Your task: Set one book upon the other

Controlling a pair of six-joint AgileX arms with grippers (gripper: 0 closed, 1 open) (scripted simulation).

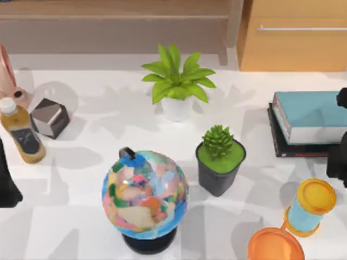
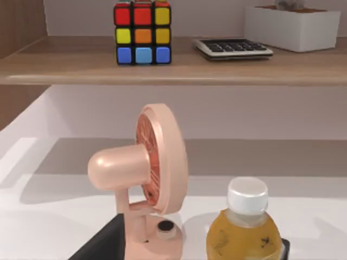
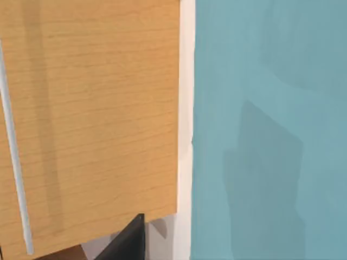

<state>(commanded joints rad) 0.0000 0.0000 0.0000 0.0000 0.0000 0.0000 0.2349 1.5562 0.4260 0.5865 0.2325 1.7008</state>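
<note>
Over at the counter's [image 1: 81, 162] right edge, the teal-blue book [image 1: 312, 116] lies flat on top of the thin black book [image 1: 282, 145], whose dark edge peeks out beneath it. The right end effector [image 1: 340, 135] sits right at the stack's outer end, its dark body against the books; whether its grip is wide or narrow, I cannot tell. From its wrist camera, the teal cover [image 3: 271, 130] lies directly below beside a wooden cabinet [image 3: 89, 119]. The left end effector [image 1: 6, 179] waits far off, near the juice bottle [image 1: 20, 132] and pink fan [image 2: 146, 173].
</note>
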